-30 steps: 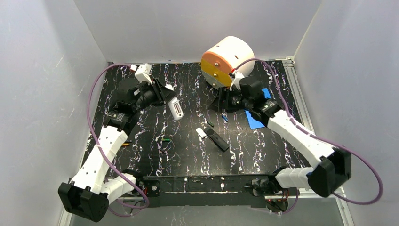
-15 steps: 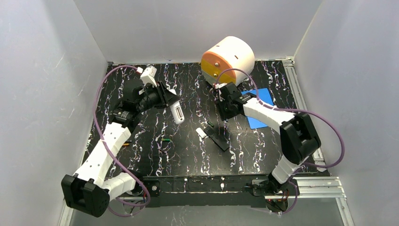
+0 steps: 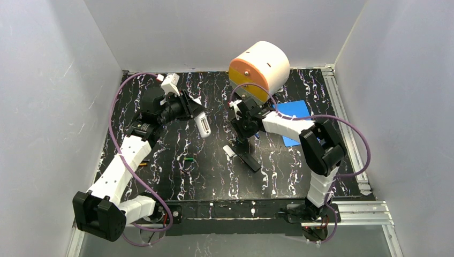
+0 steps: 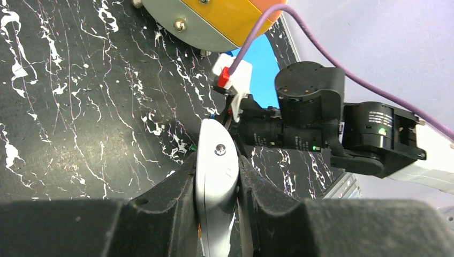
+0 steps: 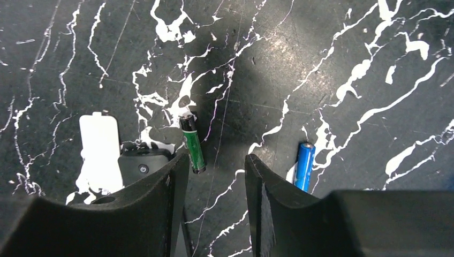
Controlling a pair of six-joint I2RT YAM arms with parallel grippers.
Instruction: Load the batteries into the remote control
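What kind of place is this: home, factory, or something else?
Probably a robot test cell in a laboratory: plain white walls box in a black marbled table, two arms are bolted at its near edge, and a green battery lies loose.

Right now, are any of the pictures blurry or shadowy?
Right wrist view: sharp, green battery and blue battery crisp, a soft shadow darkens the table. Left wrist view: dark, slightly soft fingers gripping the remote. Top view: evenly lit.

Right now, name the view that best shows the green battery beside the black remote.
Right wrist: the green battery lies whole and sharp ahead of the right gripper. In the top view the arm hides it; the left wrist view gives nothing clear.
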